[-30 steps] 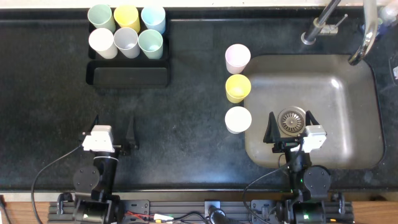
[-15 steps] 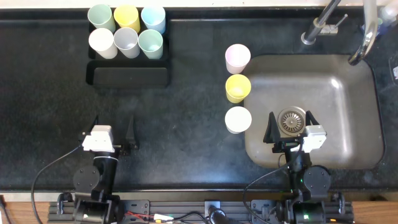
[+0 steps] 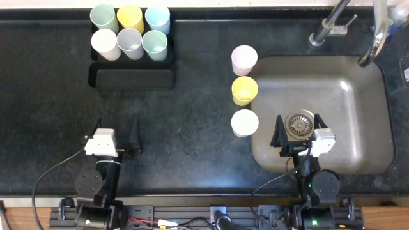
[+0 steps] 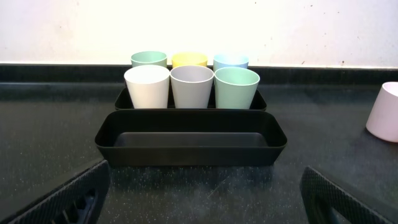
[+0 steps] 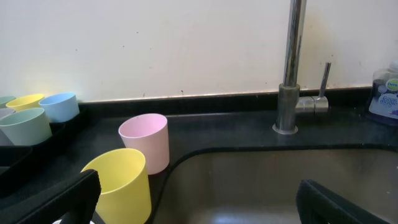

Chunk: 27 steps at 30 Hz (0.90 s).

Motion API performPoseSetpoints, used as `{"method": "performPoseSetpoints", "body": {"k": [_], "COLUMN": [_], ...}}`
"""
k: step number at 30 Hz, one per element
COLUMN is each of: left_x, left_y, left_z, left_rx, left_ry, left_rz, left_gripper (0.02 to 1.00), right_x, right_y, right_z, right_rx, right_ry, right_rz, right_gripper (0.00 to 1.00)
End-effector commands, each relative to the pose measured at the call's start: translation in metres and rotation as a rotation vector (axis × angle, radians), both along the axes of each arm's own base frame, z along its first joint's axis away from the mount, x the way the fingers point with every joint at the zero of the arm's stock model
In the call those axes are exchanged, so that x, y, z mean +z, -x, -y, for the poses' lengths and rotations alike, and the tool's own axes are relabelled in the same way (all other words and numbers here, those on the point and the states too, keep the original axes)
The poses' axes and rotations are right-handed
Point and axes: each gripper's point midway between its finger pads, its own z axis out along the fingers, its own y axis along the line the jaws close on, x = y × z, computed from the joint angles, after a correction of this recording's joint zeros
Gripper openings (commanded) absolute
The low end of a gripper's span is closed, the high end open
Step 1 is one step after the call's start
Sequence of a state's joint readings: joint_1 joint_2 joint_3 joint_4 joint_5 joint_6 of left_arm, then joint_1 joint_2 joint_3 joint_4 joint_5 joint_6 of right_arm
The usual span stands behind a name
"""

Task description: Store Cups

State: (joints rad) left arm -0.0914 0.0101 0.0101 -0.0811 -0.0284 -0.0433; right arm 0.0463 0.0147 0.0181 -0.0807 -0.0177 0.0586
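Note:
Three loose cups stand in a line on the dark counter beside the sink: a pink cup [image 3: 243, 59] [image 5: 145, 140], a yellow cup [image 3: 244, 90] [image 5: 119, 183] and a white cup [image 3: 244, 122]. The pink one also appears in the left wrist view [image 4: 385, 112]. A black tray [image 3: 131, 52] [image 4: 190, 144] at the back left holds several cups [image 3: 131, 42] [image 4: 191, 86] in its far part; its near compartment is empty. My left gripper [image 3: 117, 133] [image 4: 199, 193] is open near the counter's front, facing the tray. My right gripper [image 3: 299, 130] [image 5: 198, 202] is open over the sink's front.
The steel sink [image 3: 358, 102] with its drain [image 3: 299, 124] takes up the right side. A tap [image 3: 332, 22] [image 5: 289, 68] stands behind it, and a soap bottle [image 5: 384, 93] sits at the far right. Open counter [image 3: 185, 128] lies between the tray and the loose cups.

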Motion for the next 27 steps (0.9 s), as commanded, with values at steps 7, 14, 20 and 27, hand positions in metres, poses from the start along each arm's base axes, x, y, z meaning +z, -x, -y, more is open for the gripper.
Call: {"method": "performPoseSetpoints", "body": {"k": [7,14,20,27], "left_x": [0.000,0.022,0.124,0.222], "left_y": [0.000,-0.004,-0.069,-0.230], "left_z": [-0.002,0.008,0.052,0.163], "left_rx": [0.007,-0.038,-0.226,-0.536], "left_ry": [-0.021,0.117,0.305,0.350], "left_rz": [0.006,-0.044,-0.181,-0.392], "left_gripper": [0.998,0.998,0.998,0.998], "right_x": [-0.003,-0.003,-0.003,-0.003], "right_y": [0.000,0.000,0.000,0.000], "right_z": [0.002,0.002,0.002,0.002], "right_rx": [-0.010,-0.010,-0.010,-0.010], "right_ry": [0.003,0.003,0.002,0.002], "right_rz": [0.001,0.001,0.001,0.001], "right_gripper": [0.998,0.998,0.998,0.996]}}
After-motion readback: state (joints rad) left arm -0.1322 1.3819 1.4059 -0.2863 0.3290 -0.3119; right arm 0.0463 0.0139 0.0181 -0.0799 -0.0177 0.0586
